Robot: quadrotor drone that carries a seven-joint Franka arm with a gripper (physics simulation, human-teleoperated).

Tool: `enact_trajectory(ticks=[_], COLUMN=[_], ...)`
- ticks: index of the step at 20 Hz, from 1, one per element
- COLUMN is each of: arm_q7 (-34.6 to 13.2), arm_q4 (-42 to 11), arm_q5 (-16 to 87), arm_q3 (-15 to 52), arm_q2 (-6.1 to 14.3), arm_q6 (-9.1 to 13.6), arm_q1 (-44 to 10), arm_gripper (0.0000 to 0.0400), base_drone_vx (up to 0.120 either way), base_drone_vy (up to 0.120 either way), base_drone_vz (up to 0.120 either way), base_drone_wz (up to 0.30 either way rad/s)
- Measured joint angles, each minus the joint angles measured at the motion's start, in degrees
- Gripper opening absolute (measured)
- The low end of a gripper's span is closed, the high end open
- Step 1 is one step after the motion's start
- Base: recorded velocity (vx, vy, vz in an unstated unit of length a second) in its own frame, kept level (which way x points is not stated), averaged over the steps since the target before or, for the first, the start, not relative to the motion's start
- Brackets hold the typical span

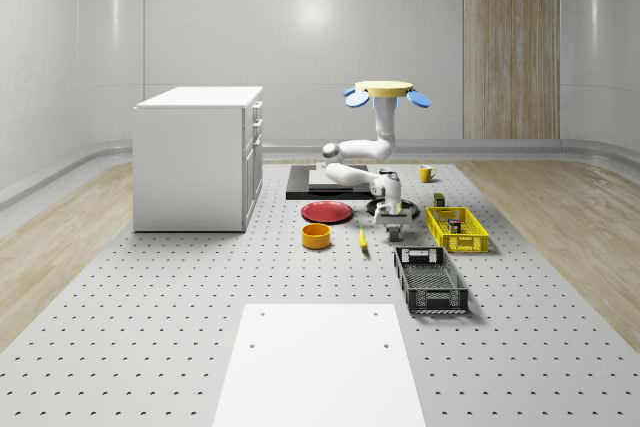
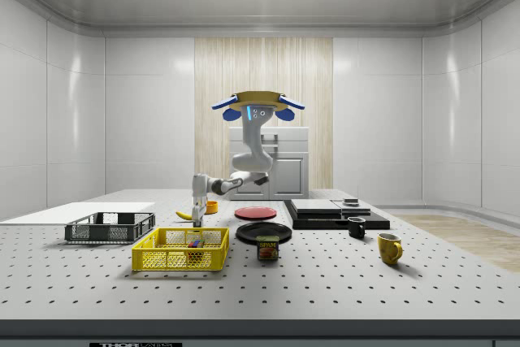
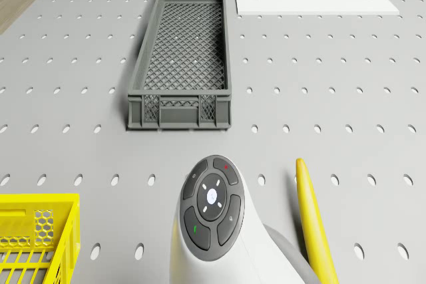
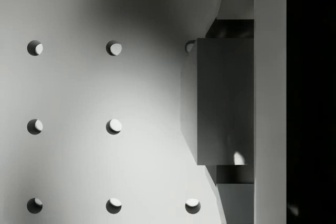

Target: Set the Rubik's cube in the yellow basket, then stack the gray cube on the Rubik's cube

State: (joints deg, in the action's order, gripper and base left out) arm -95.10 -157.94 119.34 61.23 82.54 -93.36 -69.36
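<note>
I had the drone [image 1: 386, 90] hovering over the table [image 1: 150, 327], gripper [image 1: 392, 230] low, clamped on the gray cube [image 4: 223, 100]. The Rubik's cube [image 2: 195, 244] sat in the basket [image 1: 457, 229], just toward the whole-scene view's right.

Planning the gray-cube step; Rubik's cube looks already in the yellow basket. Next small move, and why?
Probably lift the gripped gray cube and carry it towards the Rubik's cube. The drone hovers over the table, the hand is low beside the yellow basket holding the Rubik's cube, and the wrist view has the gray cube between the fingers.
</note>
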Motion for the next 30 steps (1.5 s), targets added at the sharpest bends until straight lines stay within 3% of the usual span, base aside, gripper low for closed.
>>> enact_trajectory(ticks=[8,12,16,30], arm_q7=[-0.22,-0.32,-0.39,-0.56], arm_q4=[-2.25,-2.68,-2.85,-2.92], arm_q5=[-4.61,-5.73,-6.26,-6.78], arm_q3=[4.96,6.13,6.66,7.07], arm_q2=[0.07,0.14,0.24,0.67], arm_q6=[2.52,2.99,3.12,2.86], arm_q1=[1.00,1.12,1.13,0.99], arm_gripper=[0.0250,0.0250,0.0250,0.0250], base_drone_vx=[-0.015,-0.120,-0.100,0.000], base_drone_vy=[0.010,0.120,0.120,0.120], base_drone_vz=[0.085,0.120,0.010,0.023], base_drone_wz=[0.000,0.000,0.000,0.000])
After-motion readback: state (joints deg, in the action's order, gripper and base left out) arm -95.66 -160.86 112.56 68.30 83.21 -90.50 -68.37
